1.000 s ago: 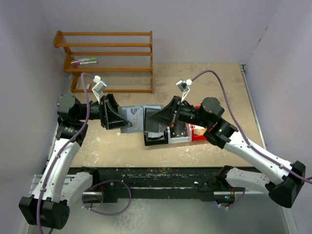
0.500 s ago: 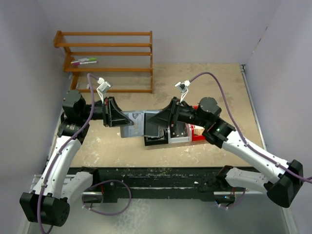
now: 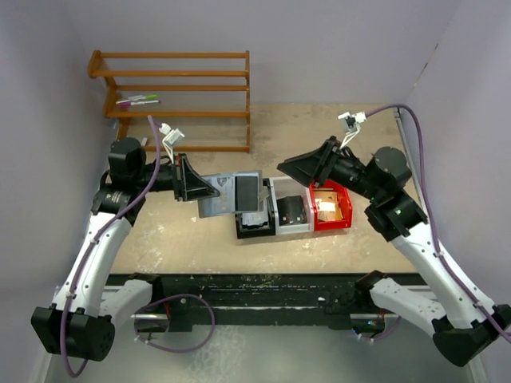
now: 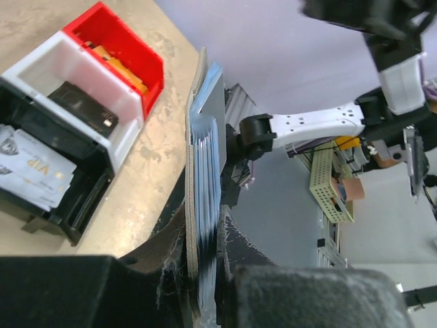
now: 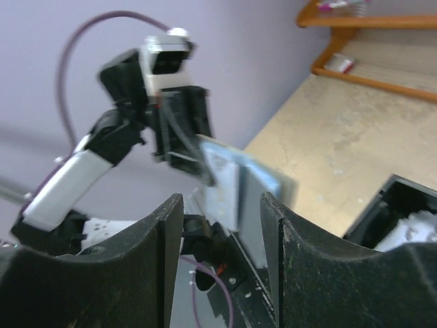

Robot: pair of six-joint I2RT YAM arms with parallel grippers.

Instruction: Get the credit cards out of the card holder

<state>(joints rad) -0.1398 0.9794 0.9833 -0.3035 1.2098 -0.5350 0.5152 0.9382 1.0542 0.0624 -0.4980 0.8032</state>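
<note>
Blue-grey fabric fills the left claw (image 3: 205,189). It is clamped on the near end of the card holder (image 3: 217,198) and carries it off the tabletop (image 3: 160,239), with the dark pocket panel jutting away from the fingers and over the black bin (image 3: 254,231).

The right claw (image 5: 220,205) is partly open with nothing between its fingers. From above it hangs just beyond the white bin (image 3: 291,227) and the red bin (image 3: 347,209), apart from the holder.

We judge the emptying to be at or near its end. Ahead of the left claw and below it, the left wrist view shows:
- a tan-gold card (image 4: 116,68) in the red bin;
- a black card (image 4: 85,109) in the white bin;
- a pale silvery card (image 4: 34,167) in the black bin.

We think the next move is a check of the pockets. If one more card sits inside, the right claw has to come back to the open end of the holder and close on the card's edge while the left claw keeps the holder steady. If not, the holder only needs setting down.

That check is the hard part. The left wrist camera sees the holder edge-on, as stacked blue layers, and the right wrist camera blurs it. From above the pocket mouths are too small to read, and the holder covers most of the black bin. We cannot tell whether any card is left inside.
</note>
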